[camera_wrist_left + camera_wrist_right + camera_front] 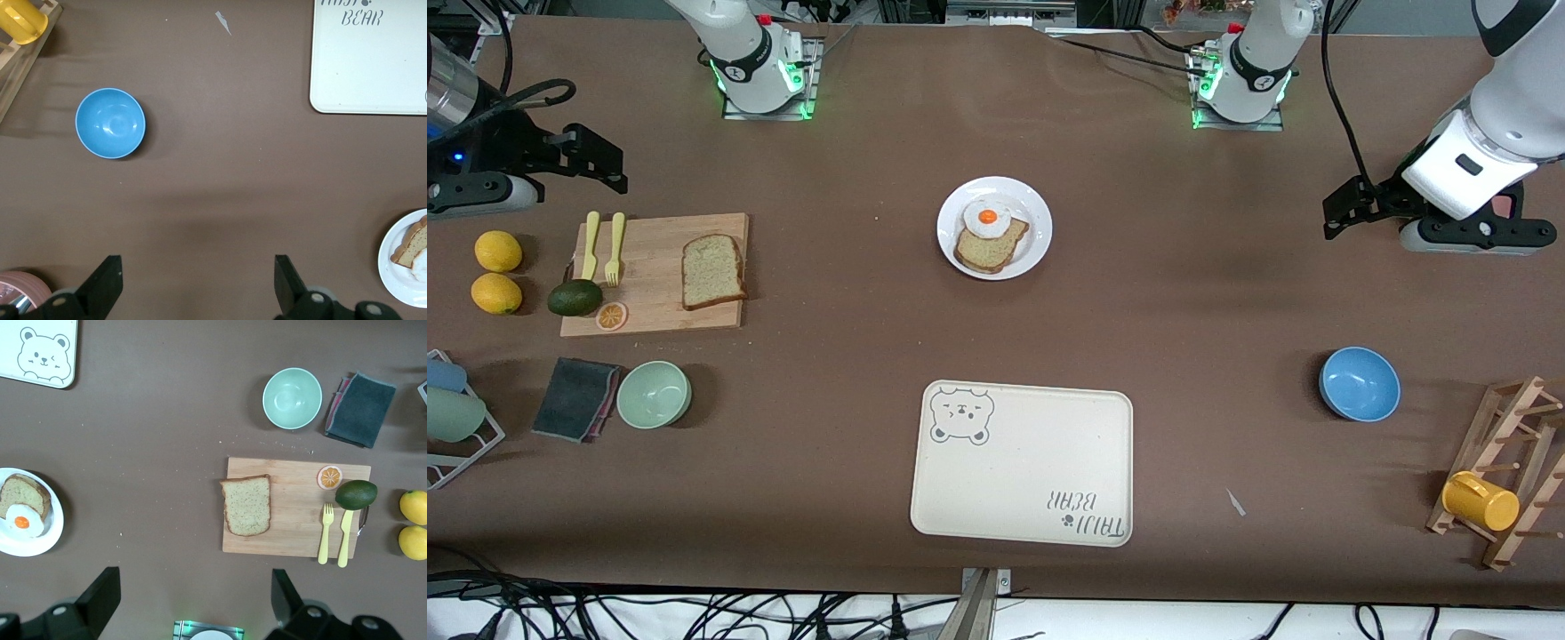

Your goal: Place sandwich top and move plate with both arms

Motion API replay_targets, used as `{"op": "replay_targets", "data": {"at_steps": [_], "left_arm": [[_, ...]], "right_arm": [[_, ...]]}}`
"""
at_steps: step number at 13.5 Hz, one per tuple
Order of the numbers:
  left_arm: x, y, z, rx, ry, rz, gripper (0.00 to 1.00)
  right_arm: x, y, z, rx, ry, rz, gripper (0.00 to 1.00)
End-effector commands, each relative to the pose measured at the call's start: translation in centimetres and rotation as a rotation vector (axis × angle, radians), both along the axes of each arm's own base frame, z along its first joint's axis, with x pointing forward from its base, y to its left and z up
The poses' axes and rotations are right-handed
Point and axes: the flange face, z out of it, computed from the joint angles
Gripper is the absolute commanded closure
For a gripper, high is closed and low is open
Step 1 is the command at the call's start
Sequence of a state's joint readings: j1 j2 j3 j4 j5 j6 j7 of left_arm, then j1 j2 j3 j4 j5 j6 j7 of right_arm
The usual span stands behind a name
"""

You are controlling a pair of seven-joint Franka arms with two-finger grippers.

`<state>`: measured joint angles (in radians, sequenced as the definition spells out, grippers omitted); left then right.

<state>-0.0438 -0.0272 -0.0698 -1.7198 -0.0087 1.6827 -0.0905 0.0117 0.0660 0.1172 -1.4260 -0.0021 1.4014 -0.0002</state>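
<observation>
The sandwich top (712,271) (248,505), a pale wholegrain slice, lies flat on a wooden cutting board (649,307) toward the right arm's end of the table. The round white plate (1035,253) (40,543) (390,267) sits mid-table and carries a tan bread slice (985,251) with a fried egg (987,218) on it. My right gripper (605,164) (195,577) hangs open and empty over bare table between the board and its arm's base. Toward the left arm's end, my left gripper (1334,213) (198,267) hangs open and empty over bare table.
On the board lie a yellow fork, a yellow knife, an avocado (575,297) and an orange slice (611,316). Two lemons (497,271), a green bowl (654,394) and a dark cloth (574,398) lie near it. A bear-print tray (1021,462), a blue bowl (1359,383) and a wooden rack (1507,462) holding a yellow cup (1479,500) lie nearer the front camera.
</observation>
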Motion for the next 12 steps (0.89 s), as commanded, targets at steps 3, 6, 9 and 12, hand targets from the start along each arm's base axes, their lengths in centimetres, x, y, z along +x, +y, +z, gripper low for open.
{"op": "replay_targets", "data": {"at_steps": [3,6,9,12], "left_arm": [[0.3,0.31,0.62,0.014,0.002,-0.018,0.0],[0.3,0.31,0.62,0.014,0.002,-0.018,0.0],[0.31,0.39,0.62,0.014,0.002,-0.017,0.0],[0.3,0.31,0.62,0.014,0.002,-0.018,0.0]], "right_arm": [[-0.42,0.55,0.28,-0.012,0.032,0.01,0.0],[-0.31,0.44,0.11,-0.015,0.035,0.008,0.0],[-0.24,0.42,0.04,-0.016,0.035,0.008,0.0],[-0.18,0.58,-0.02,-0.018,0.033,0.01,0.0]]}}
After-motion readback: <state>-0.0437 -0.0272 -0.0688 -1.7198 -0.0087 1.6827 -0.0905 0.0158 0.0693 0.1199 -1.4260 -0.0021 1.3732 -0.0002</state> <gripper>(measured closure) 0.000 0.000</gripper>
